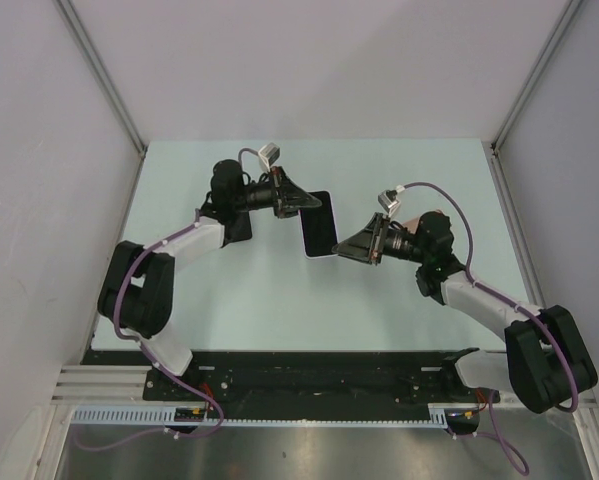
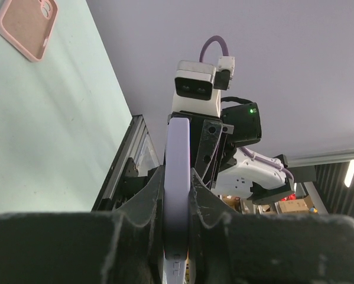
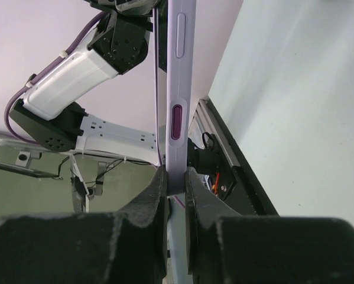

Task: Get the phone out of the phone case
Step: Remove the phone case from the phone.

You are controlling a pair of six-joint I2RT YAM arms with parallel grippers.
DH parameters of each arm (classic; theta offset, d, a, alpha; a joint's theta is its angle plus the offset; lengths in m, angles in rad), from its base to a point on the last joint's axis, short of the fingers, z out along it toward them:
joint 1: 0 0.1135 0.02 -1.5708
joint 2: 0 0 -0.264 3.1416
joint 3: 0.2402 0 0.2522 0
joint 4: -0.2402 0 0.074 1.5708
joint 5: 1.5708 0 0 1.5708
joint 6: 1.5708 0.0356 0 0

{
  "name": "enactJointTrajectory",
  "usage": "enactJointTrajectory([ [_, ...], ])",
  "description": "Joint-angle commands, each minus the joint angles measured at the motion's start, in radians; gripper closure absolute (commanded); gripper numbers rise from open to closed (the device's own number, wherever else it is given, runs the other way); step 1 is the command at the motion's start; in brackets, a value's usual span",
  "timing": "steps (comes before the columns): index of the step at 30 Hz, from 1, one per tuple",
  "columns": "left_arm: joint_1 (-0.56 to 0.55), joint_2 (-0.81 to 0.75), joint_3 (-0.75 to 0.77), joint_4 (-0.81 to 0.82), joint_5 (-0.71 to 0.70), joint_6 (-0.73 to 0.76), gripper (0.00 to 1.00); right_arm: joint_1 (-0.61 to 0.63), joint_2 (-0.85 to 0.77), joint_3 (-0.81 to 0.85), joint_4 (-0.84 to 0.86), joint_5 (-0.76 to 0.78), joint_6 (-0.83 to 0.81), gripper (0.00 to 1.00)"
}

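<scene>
The phone (image 1: 319,222) is held in the air over the middle of the table (image 1: 229,290), its dark face turned upward, with an arm on each end. The left gripper (image 1: 301,205) has the end toward the table's far side. Its fingers (image 2: 147,201) are clenched on either face of the lilac body, which sits edge-on between them. The right gripper (image 1: 341,245) has the end toward the table's near side. It is clamped on as well, its fingers (image 3: 150,195) pressed to both faces. From that wrist the phone's thin lilac edge runs straight up, with a long side button (image 3: 177,44) and a shorter purple one (image 3: 177,122) below it. The pink case (image 2: 26,26) lies flat on the table by itself, with nothing touching it.
</scene>
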Motion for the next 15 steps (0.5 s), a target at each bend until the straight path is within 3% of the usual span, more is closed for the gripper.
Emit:
enactJointTrajectory([
  [1,0.017,-0.046,0.041,-0.051,-0.038,0.048,1.00,0.049,-0.052,0.007,0.214,-0.024,0.025,1.00],
  [7,0.017,-0.009,0.051,-0.074,-0.014,0.031,1.00,0.079,-0.109,0.024,0.426,-0.059,0.028,1.00],
  [13,0.017,0.000,0.085,-0.215,-0.047,0.074,1.00,0.109,-0.150,0.052,0.411,-0.087,-0.033,1.00],
  [15,0.018,0.011,0.067,-0.158,-0.054,0.039,1.00,0.112,-0.163,0.052,0.379,-0.082,-0.056,1.00],
])
